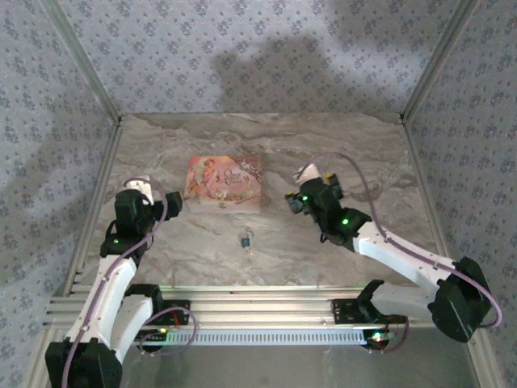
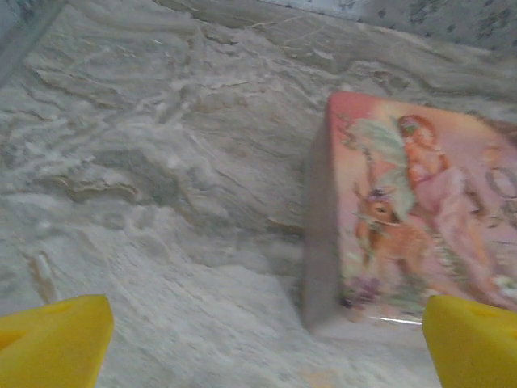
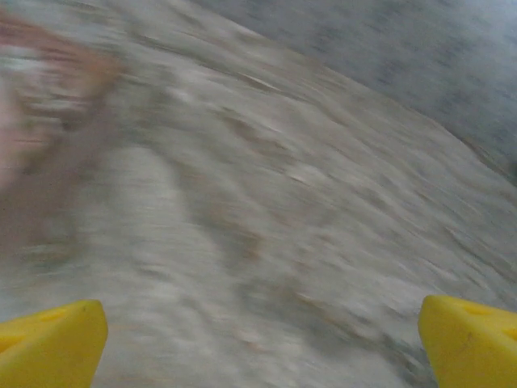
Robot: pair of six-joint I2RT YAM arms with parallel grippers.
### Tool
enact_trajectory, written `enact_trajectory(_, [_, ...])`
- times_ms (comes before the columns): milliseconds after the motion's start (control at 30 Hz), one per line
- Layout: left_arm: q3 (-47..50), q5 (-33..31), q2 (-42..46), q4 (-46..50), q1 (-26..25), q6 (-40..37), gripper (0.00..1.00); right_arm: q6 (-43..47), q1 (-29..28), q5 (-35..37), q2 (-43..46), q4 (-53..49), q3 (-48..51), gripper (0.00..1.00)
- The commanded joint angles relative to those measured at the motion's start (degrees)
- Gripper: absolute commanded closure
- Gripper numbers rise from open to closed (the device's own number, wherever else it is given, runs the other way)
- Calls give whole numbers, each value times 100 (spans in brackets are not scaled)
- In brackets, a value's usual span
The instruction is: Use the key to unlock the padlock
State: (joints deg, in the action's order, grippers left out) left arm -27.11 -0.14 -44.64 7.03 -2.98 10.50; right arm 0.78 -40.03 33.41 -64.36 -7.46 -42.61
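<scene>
you had the left gripper (image 2: 266, 343) wide and empty beside the pink box (image 2: 420, 210), the right gripper (image 3: 260, 339) likewise wide. the padlock (image 1: 246, 240) lay apart from both.

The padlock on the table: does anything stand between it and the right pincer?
Nothing visible does. Bare table lies between the padlock and the right pincer. The pink box lies farther back, off that path.
</scene>
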Motion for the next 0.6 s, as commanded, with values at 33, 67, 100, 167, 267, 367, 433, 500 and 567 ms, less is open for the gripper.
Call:
enact_trajectory(33, [621,-373,-704,-1981,42,-571,2,325,1155,-246,792,1461,1284,0])
enact_trajectory(67, [833,-294,-919,-2489,42,-550,2,387,1463,-437,963,2155,1773,0])
enact_trajectory(100, [936,-280,-1069,-2795,37,-568,2,355,1752,-599,1071,2635,2112,0])
enact_trajectory(167, [1123,-314,-1345,-3342,27,-721,2,25,2481,-1020,1138,3035,2490,0])
enact_trajectory(267, [1435,-621,-1812,-4452,42,-881,2,-103,3246,-1380,867,3295,2695,0])
enact_trajectory(367, [1506,-736,-2278,-5279,48,-1003,2,51,3497,-1547,317,4457,3016,0])
enact_trajectory(433, [1438,-739,-2680,-5735,51,-1069,2,80,3566,-1655,-103,5043,3091,0])
enact_trajectory(500, [1268,-714,-3125,-5926,47,-1122,2,274,3590,-1950,-540,5524,3047,0])
enact_trajectory(567, [1070,-799,-3706,-6170,61,-1095,2,324,3623,-2176,-1017,5963,2922,0])
